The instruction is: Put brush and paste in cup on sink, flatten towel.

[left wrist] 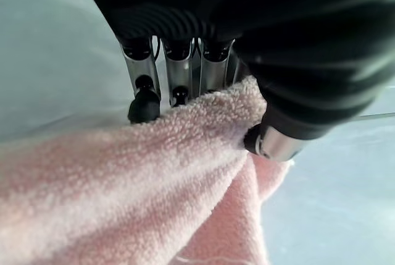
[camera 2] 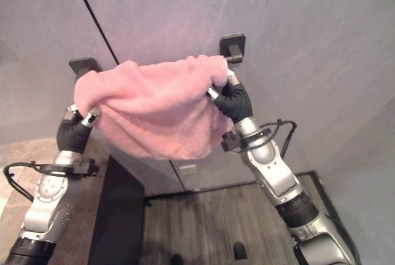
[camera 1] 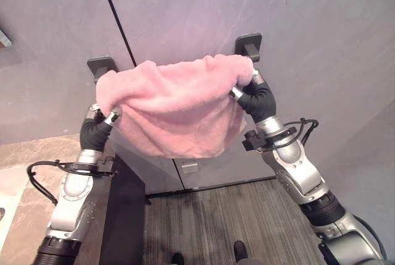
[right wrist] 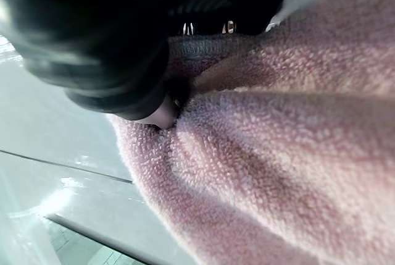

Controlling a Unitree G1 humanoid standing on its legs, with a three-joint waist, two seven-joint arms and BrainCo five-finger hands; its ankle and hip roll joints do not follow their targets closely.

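A fluffy pink towel [camera 1: 176,107] hangs bunched over a wall rail between two black brackets [camera 1: 249,45]. My left hand [camera 1: 97,130] holds the towel's left end, its fingers [left wrist: 179,70] and thumb [left wrist: 271,141] pinching the pink cloth [left wrist: 154,191]. My right hand [camera 1: 256,99] is raised to the towel's right end just below the right bracket. Its thumb [right wrist: 162,113] and fingers are curled into the pink pile [right wrist: 284,154]. The towel sags in the middle with folds and an uneven lower edge.
The grey wall panels [camera 1: 308,24] stand right behind the towel. A beige stone counter [camera 1: 37,172] with a dark side lies at lower left. Dark wood-look floor [camera 1: 216,222] stretches below, with a person's shoes [camera 1: 241,251] at its near edge.
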